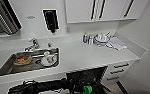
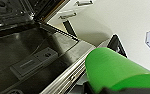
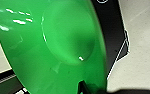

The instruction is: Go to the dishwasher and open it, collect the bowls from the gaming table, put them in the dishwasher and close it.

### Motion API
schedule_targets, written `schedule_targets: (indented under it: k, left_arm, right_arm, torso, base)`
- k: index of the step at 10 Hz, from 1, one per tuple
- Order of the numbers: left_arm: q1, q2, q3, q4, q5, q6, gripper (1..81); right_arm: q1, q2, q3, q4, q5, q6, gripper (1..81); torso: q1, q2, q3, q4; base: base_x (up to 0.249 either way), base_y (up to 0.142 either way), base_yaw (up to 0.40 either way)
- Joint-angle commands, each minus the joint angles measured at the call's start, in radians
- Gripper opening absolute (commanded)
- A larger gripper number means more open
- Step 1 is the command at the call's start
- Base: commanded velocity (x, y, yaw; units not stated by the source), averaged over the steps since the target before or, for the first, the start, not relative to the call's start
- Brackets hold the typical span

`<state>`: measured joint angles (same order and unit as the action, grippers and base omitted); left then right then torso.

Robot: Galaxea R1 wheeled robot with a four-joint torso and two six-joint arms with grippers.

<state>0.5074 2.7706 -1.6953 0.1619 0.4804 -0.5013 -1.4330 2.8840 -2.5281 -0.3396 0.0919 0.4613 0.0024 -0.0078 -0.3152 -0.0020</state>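
The dishwasher (image 1: 87, 75) stands open under the white counter, its dark racks showing. In the left wrist view its lowered door (image 2: 36, 62) lies flat with the detergent tray facing up. My left arm reaches in from the left along the lower edge of the head view. At the end of it my left gripper (image 1: 82, 88) is shut on a lime green bowl (image 1: 87, 89) just in front of the open dishwasher. The same bowl (image 2: 116, 70) hangs beside the door's steel edge. The green bowl (image 3: 53, 45) shows large and close in the right wrist view, hollow side toward the camera.
A steel sink (image 1: 6, 68) with dishes in it and a faucet (image 1: 33, 45) sit left on the counter. Bottles and stacked dishes (image 1: 101, 38) stand at the back right. White drawers (image 1: 118, 68) stand right of the dishwasher, and a white wall closes the right side.
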Motion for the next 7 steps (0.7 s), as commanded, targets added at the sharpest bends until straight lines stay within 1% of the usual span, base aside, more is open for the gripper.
schedule_targets:
  k: [1, 3, 5, 6, 7]
  left_arm:
    - [-0.137, 0.009, 0.022, -0.004, 0.024, -0.003, 1.0]
    - [-0.134, 0.026, 0.002, -0.004, 0.024, -0.003, 1.0]
    - [-0.129, 0.046, -0.015, -0.002, 0.024, -0.002, 1.0]
    - [-0.126, 0.052, -0.021, -0.002, 0.024, -0.002, 1.0]
    - [-0.122, 0.058, -0.03, -0.002, 0.024, -0.002, 1.0]
  right_arm:
    - [0.005, 0.013, 0.037, -0.033, -0.078, -0.027, 1.0]
    - [0.007, 0.014, 0.037, -0.035, -0.078, -0.027, 1.0]
    - [0.005, 0.016, 0.037, -0.035, -0.078, -0.027, 1.0]
    - [0.005, 0.016, 0.037, -0.036, -0.078, -0.029, 1.0]
    - [0.005, 0.016, 0.037, -0.036, -0.078, -0.027, 1.0]
  torso:
    - [0.0, 0.0, 0.0, 0.0]
    - [0.001, 0.0, 0.0, 0.0]
    - [0.001, 0.0, 0.0, 0.0]
    - [0.002, 0.001, -0.023, 0.0]
    - [0.001, 0.0, -0.035, 0.0]
  base:
    - [0.098, 0.0, 0.0]
    - [0.105, 0.0, 0.0]
    - [0.0, 0.0, 0.0]
    - [0.0, 0.0, 0.0]
    - [0.0, 0.0, 0.0]
